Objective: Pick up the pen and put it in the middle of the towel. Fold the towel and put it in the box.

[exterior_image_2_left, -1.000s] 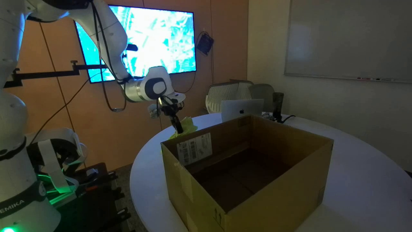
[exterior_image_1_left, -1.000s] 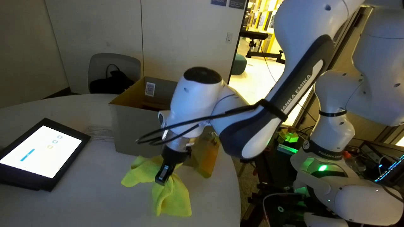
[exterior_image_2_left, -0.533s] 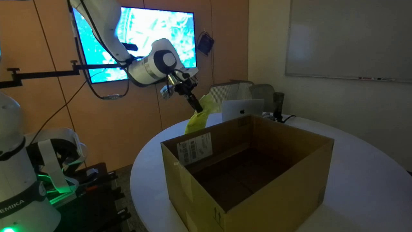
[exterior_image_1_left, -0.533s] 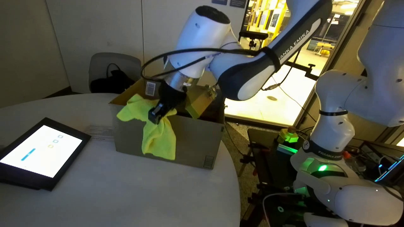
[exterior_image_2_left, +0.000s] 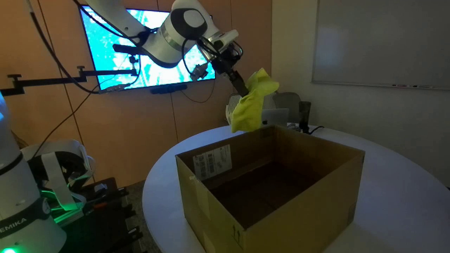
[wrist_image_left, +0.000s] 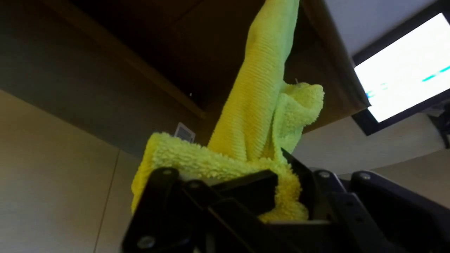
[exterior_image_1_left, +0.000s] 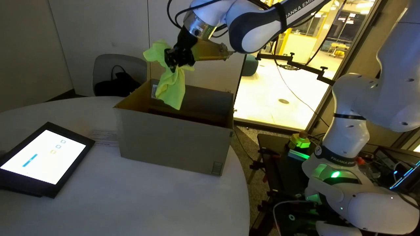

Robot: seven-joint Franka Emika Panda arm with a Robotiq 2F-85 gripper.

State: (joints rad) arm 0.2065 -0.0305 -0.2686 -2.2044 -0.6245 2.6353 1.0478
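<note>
Towel suspended above rim level of box.
Tool clamped on towel; box open-topped on worktop.

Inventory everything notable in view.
towel: 1, yellow-green, in the gripper
pen: unseen
cardboard box: 1, brown, on the table
table: 1, white, under the box
tablet: 1, black, on the table
laptop: 1, silver, behind the box in an exterior view
chairs: several, grey, by the table
bag: 1, black, on a chair
display: 1, bluish, on the orange wall
whiteboard: 1, white, on the beige wall
gripper: 1, black, holding the towel
Franka arm: 1, mostly white, partly over the table
</note>
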